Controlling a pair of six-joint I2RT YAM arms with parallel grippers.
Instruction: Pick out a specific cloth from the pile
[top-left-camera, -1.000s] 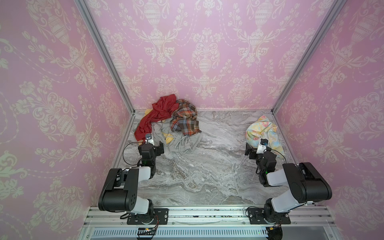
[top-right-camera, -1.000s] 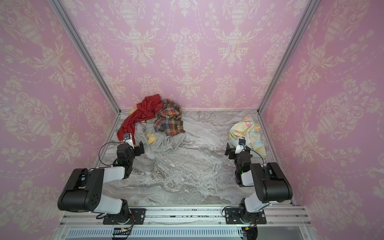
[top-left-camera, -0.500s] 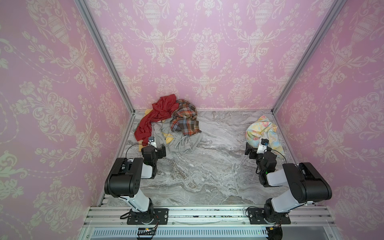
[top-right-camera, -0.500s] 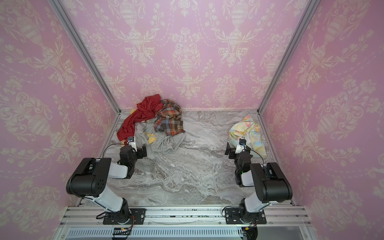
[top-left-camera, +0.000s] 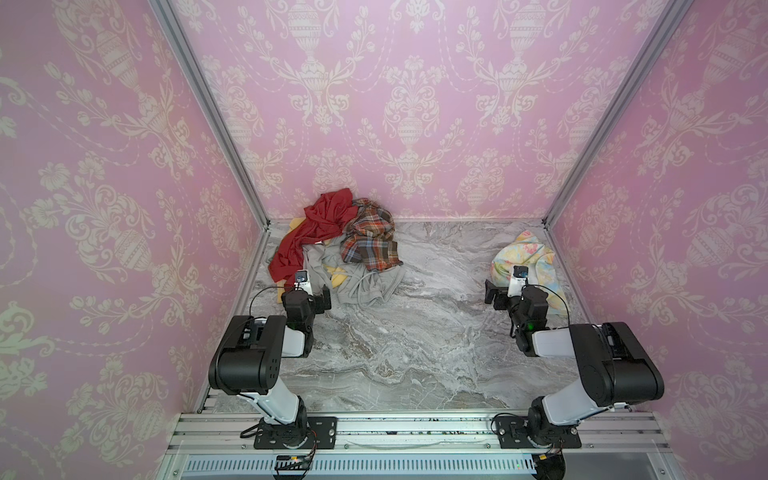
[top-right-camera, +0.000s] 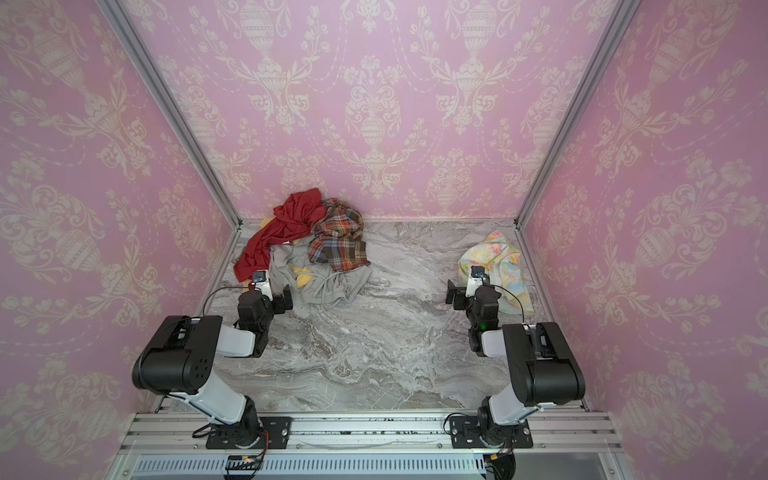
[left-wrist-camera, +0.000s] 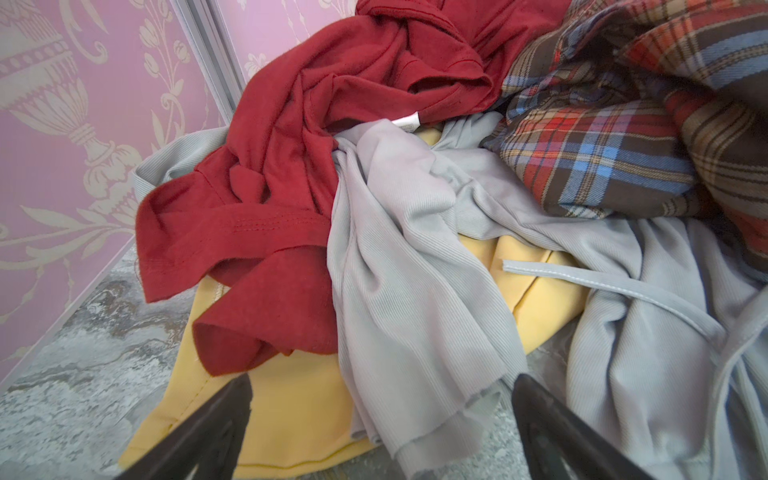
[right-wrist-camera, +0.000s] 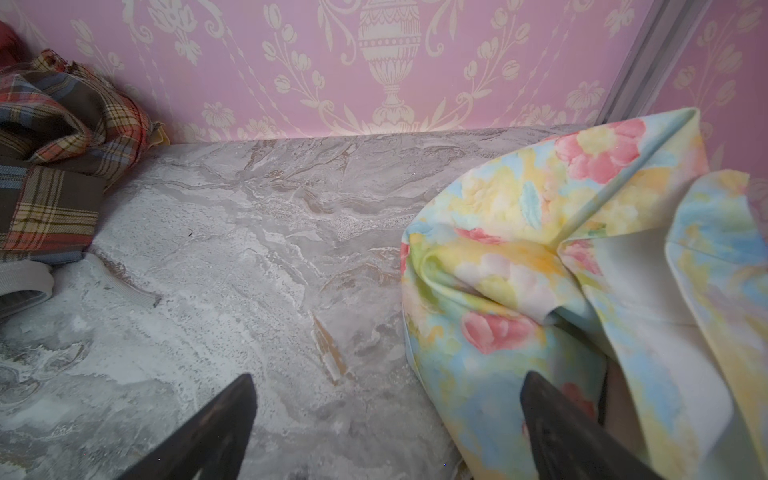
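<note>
Cloth (top-left-camera: 527, 254) crumpled, pastel blue, yellow, cream, pink flowers, left gripper (left-wrist-camera: 380, 379), right gripper (right-wrist-camera: 388, 376) both spread wide.

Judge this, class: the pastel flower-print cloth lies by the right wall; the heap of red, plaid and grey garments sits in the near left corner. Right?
No. The heap of red, plaid and grey garments sits in the far left corner, as both top views show. The pastel flower-print cloth does lie by the right wall.
</note>
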